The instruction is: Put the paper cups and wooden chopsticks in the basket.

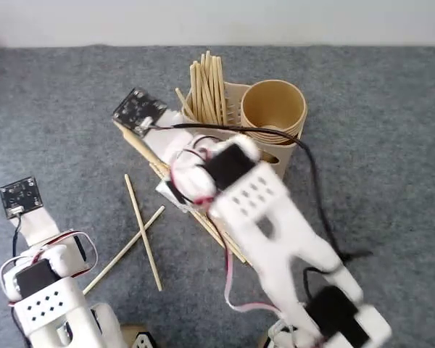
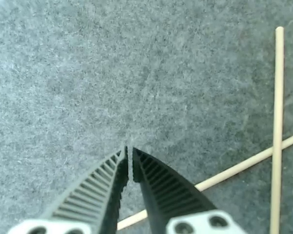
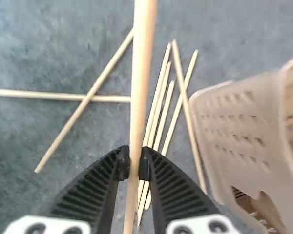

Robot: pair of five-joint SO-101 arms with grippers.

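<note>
From above, you see a beige perforated plastic basket (image 1: 286, 163) holding stacked tan paper cups (image 1: 274, 109) and an upright bundle of pale wooden chopsticks (image 1: 206, 87). In the left wrist view, your left gripper (image 2: 129, 158) is clenched on nothing, and two crossed chopsticks (image 2: 275, 151) lie on the grey carpet (image 2: 136, 73) just beside its fingertips. In the right wrist view, your right gripper (image 3: 134, 163) grips a single round wooden chopstick (image 3: 141, 73), with loose chopsticks (image 3: 161, 112) lying beyond its tips beside the basket wall.
</note>
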